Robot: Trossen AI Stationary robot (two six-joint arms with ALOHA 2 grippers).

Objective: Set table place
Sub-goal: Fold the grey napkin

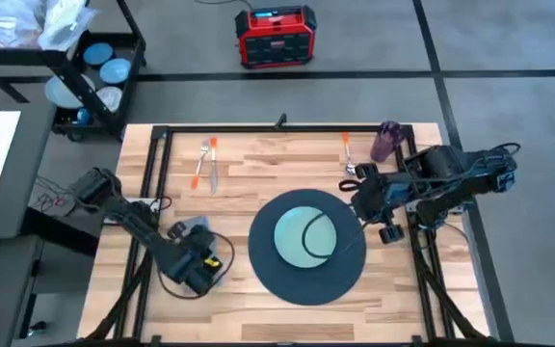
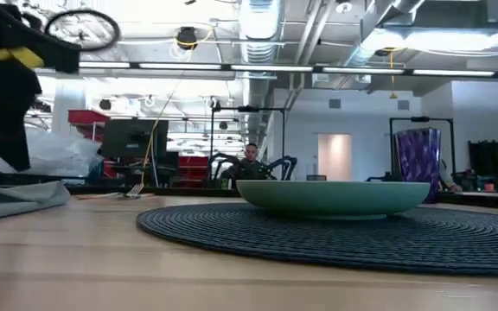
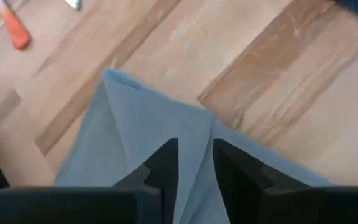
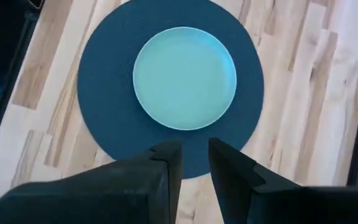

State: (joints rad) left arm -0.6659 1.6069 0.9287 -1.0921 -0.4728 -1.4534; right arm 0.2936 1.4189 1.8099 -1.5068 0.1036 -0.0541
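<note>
Hanging over the grey napkin [image 3: 160, 130], the left gripper [image 3: 194, 168] is holding its two dark fingers [image 3: 166, 163] a small gap apart above the cloth, which is spreading out ahead of the fingertips and to both sides of them across the table [image 1: 258, 169]. In the high view the napkin [image 1: 189, 229] is peeking out just beside the left gripper [image 1: 198, 262], on the side away from the table's near edge, and the dark round mat [image 1: 308, 247] is lying a little beyond this claw toward the other arm, with the pale green plate [image 1: 305, 235] sitting in its middle. Farther off, toward the far rail, the orange-handled fork [image 1: 201, 162] and knife [image 1: 214, 164] are resting side by side. Over at the mat's far side the right gripper [image 1: 364, 200] is hanging above the rim, its fingers [image 4: 165, 174] standing a small gap apart with nothing between them and the plate [image 4: 184, 78] lying ahead of the tips. Behind that gripper the spoon [image 1: 348, 154] and purple cup [image 1: 386, 142] are waiting near the far corner.
</note>
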